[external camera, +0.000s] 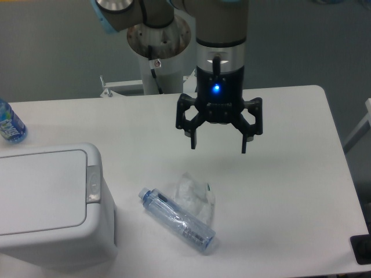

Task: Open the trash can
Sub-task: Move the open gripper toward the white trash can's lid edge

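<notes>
the end effector [219,143] hangs in the upper middle of the frame, pointing down at a tilt, blue light glowing on its body, its two fingers spread well apart and nothing between them, clear air under the tips above the white worktop [290,191]. the job is the trash can [49,202], and that sits low in the left of the frame, well apart from the end effector, lid flat and closed. the target looks to be the small grey push-button [93,185] on the rim at the lid's right edge. to do this well, i'd say travel left and down, line one fingertip up squarely over that button, maybe bring the fingers together first so a single firm point does the pressing, then press straight down, not at a slant. between the two lies a clear plastic bottle [177,221] with a crumpled wrapper [194,194], so stay high while crossing. a second bottle [8,124] peeks in at the far left edge.
</notes>
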### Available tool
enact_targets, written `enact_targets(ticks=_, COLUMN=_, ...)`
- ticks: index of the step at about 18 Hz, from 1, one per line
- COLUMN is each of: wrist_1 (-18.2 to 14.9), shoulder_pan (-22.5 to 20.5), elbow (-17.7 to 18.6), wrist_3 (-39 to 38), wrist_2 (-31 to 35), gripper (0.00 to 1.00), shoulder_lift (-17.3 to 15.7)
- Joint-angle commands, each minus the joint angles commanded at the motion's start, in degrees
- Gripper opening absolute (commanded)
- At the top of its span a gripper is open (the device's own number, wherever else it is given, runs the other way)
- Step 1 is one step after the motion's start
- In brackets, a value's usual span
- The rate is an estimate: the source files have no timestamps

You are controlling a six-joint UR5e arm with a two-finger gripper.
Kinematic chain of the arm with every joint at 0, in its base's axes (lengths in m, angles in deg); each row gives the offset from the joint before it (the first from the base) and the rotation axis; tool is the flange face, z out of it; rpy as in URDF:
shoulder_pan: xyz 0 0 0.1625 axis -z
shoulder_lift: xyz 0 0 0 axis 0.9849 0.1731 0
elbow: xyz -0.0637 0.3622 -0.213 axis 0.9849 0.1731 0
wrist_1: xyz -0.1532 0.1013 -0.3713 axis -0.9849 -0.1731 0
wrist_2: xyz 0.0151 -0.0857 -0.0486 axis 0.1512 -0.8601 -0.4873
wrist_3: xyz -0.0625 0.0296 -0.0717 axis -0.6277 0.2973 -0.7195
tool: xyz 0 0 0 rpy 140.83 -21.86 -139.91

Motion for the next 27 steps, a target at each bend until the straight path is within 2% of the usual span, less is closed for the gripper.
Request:
enact_targets(ticks=7, wrist_1=0.26, shoulder_pan=0.53, elbow=0.09, wrist_3=-1.4, wrist_2=-0.79, gripper=1.0, shoulder_lift=0.09)
enact_targets(ticks=12, wrist_1=0.61, shoulder_pan=4.66, elbow=-0.44, wrist_3=-17.72, wrist_2=-2.64, gripper=1.0, shoulder_lift=3.16)
enact_targets(ticks=14, wrist_1=0.88, shoulder_pan=6.33, elbow=-0.79, wrist_3=-21.43, wrist_2=-3.16, gripper=1.0, shoulder_lift=4.12)
enact_targets(ticks=19, wrist_1=4.21, shoulder_pan=7.39, elbow=-0.79, wrist_3=-29.52, wrist_2=-7.2, gripper=1.0, shoulder_lift=5.71)
enact_targets(ticks=21, wrist_1=6.32, shoulder_pan=8.18, elbow=-0.79, wrist_3=-30.41, wrist_2=-7.21, gripper=1.0, shoulder_lift=6.68)
enact_targets(ticks=27, wrist_1=6.59, shoulder_pan=9.94, elbow=-0.61, wrist_3=-30.59, wrist_2=-7.29, gripper=1.0, shoulder_lift=6.77)
